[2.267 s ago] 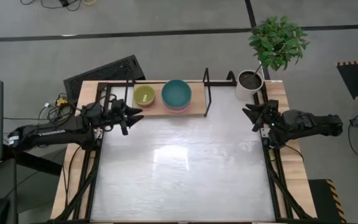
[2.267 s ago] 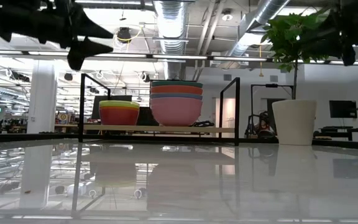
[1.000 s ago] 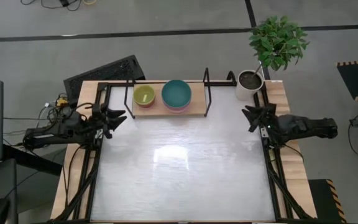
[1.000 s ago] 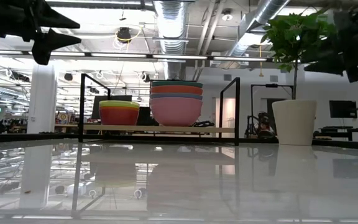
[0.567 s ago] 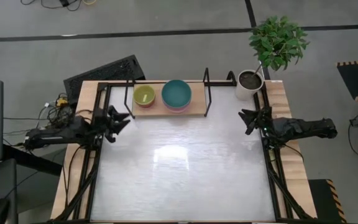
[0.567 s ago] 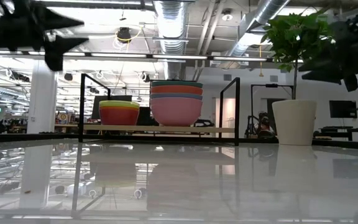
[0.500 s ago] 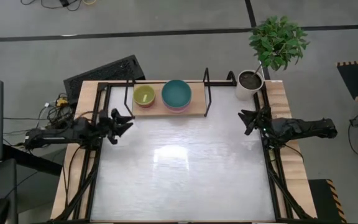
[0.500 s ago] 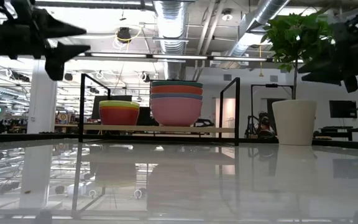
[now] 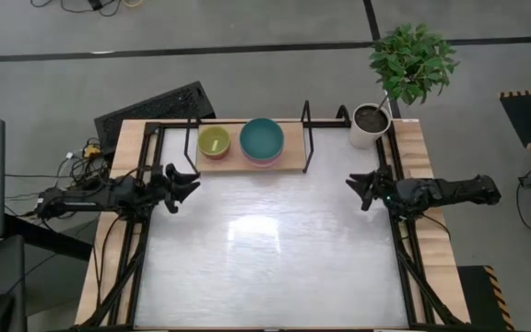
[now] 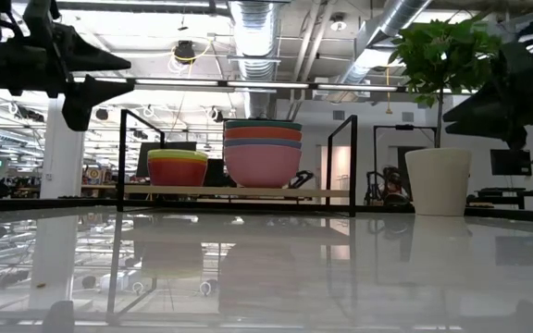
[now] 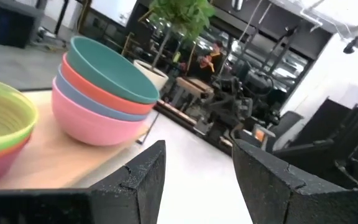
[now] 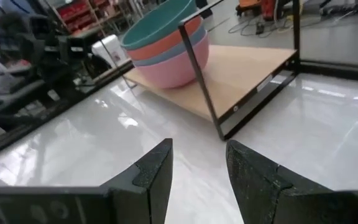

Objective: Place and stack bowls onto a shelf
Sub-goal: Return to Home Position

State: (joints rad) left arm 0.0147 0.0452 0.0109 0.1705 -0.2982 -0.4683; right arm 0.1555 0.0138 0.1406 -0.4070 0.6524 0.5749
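The wooden shelf [image 9: 289,159] in its black frame stands at the table's far edge. On its board rest two stacks: larger bowls, pink, blue and red with teal on top [image 9: 262,138] [image 10: 262,153] [image 11: 104,93] [image 12: 163,53], and to their left smaller bowls with lime-green on top [image 9: 214,141] [image 10: 177,166] [image 11: 2,124]. My left gripper [image 9: 192,184] [image 11: 197,168] hovers open near the table's left edge, in front of the shelf's left end. My right gripper [image 9: 353,191] [image 12: 199,162] hovers open near the right edge, pointing toward the shelf.
A white pot with a green plant [image 9: 371,120] stands at the table's far right corner, just right of the shelf. Black frame rails [image 9: 404,249] run along both table sides. The white tabletop [image 9: 265,249] spreads in front of the shelf.
My left gripper has moved toward the table's left and near side, and a little lower. My right gripper has moved toward the table's left and near side, and a little lower. The bowls have stayed still on the shelf.
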